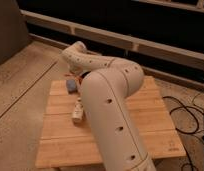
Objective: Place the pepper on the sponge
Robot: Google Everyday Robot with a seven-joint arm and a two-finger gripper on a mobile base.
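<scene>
The blue-grey sponge lies at the far left of the wooden table. My white arm bends over the table's back and fills the middle of the view. Its gripper hangs just above and to the right of the sponge, mostly hidden behind the forearm. A small orange-red bit, the pepper, shows at the gripper's tip, and the gripper is shut on it. The pepper is off the sponge, close to its right edge.
A white bottle lies on the table in front of the sponge. Black cables trail on the floor to the right. A low ledge and dark wall run behind the table. The arm hides the table's middle.
</scene>
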